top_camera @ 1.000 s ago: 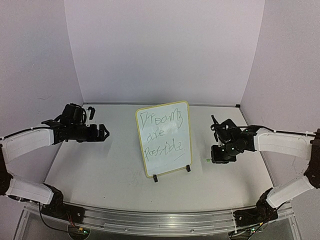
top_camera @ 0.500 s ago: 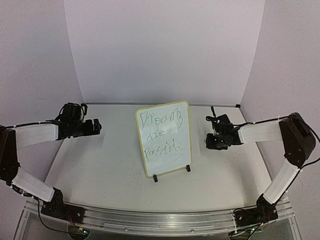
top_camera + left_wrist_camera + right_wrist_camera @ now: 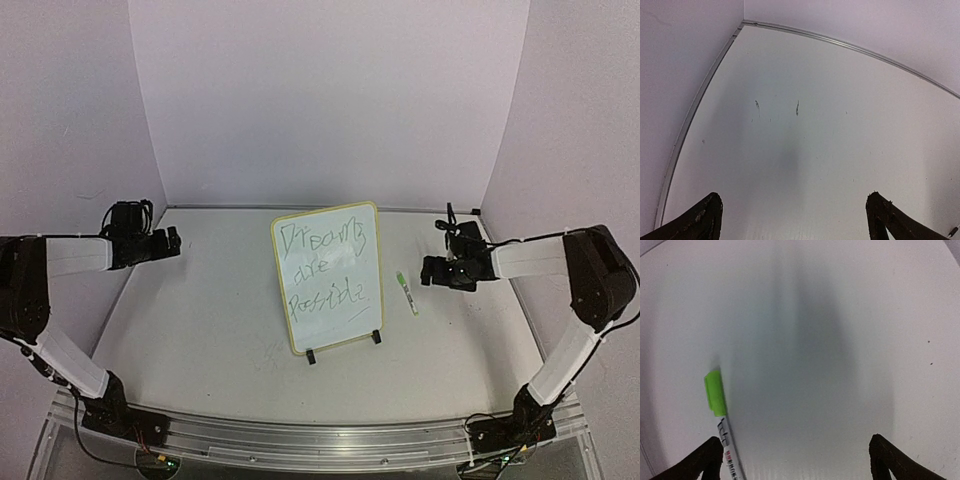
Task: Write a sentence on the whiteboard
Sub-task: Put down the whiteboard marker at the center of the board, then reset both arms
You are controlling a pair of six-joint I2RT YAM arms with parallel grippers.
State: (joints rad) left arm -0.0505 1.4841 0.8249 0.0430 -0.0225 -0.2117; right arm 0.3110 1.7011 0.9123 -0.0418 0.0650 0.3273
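Table (image 3: 200, 340), whiteboard (image 3: 327, 282) between left pincer (image 3: 175, 240), right pincer (image 3: 426, 272)

So the table (image 3: 190, 340) was just a plain white top. The whiteboard (image 3: 340, 322) stood about in the middle of it, propped up on two little black clip feet (image 3: 311, 357), with the green writing (image 3: 322, 268) facing the near edge. Just right of the board a marker (image 3: 406, 292) lay flat on the top, green cap pointing far and white barrel pointing near, not touching the board. Toward the far left corner the surface had a couple of small dark scuffs (image 3: 797, 107).
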